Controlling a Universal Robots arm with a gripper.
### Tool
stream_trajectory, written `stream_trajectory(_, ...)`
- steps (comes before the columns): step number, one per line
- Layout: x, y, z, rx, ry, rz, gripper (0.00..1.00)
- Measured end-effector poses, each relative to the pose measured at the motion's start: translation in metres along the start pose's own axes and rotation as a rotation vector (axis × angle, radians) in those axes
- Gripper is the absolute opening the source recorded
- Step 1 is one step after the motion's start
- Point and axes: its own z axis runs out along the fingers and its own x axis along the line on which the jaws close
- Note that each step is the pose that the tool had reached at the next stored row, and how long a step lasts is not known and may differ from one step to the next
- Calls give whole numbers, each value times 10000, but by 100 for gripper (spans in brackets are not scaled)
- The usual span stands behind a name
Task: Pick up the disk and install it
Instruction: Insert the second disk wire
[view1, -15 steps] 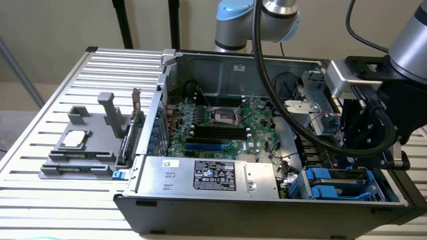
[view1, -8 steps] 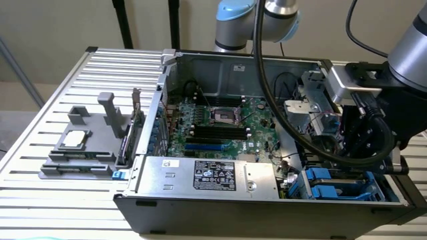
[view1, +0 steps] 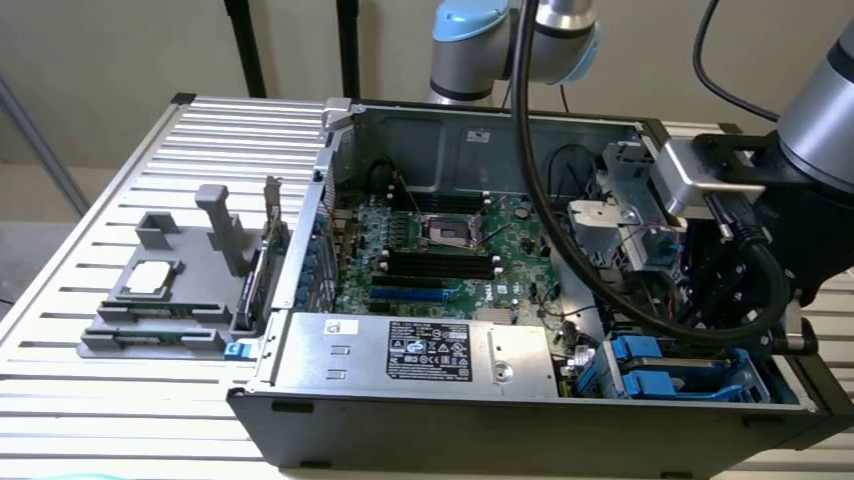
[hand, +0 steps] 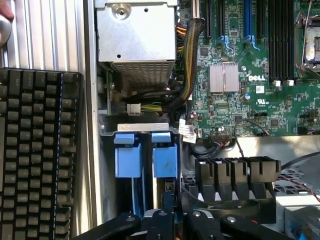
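Observation:
The disk (hand: 164, 159) stands on edge in the drive bay at the corner of the open computer case, its blue carrier rail facing the wrist camera. My gripper (hand: 169, 214) sits right over its near edge, and its fingers (hand: 161, 216) are drawn together on that edge. A second blue carrier (hand: 125, 156) stands next to it in the same bay. In the exterior view the blue carriers (view1: 661, 375) show at the case's lower right corner, under my black wrist and its cable bundle (view1: 741, 290). The label side of the disk is hidden.
A silver power supply (view1: 414, 350) and its cable bundle (hand: 187, 65) lie close beside the bay. A black ribbed fan shroud (hand: 235, 175) flanks the bay. The motherboard (view1: 441, 250) fills the case floor. A black keyboard (hand: 35, 150) lies outside the case wall. A grey fixture (view1: 160, 290) holds a small chip.

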Motion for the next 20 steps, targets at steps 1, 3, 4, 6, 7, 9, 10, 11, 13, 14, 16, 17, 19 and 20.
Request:
stream_trajectory(1,2,0,5,0,-3,0,16)
stream_trajectory(3,5,-1,16,-1,-12,0,16)
stream_trajectory(4,6,-1,22,-2,-18,1,16)
stream_trajectory(6,7,-2,30,-3,-31,1,16)
stream_trajectory(7,7,-2,34,-3,-40,1,16)
stream_trajectory(9,7,-4,44,-4,-61,2,16)
stream_trajectory(10,8,-5,48,-5,-70,2,16)
stream_trajectory(11,8,-6,52,-6,-80,3,16)
stream_trajectory(13,9,-9,58,-9,-93,4,16)
stream_trajectory(14,9,-10,59,-10,-97,4,16)
stream_trajectory(16,12,-14,62,-14,-104,4,16)
stream_trajectory(17,13,-16,64,-17,-107,4,16)
stream_trajectory(19,18,-20,68,-23,-112,5,16)
stream_trajectory(20,20,-22,70,-26,-113,5,16)
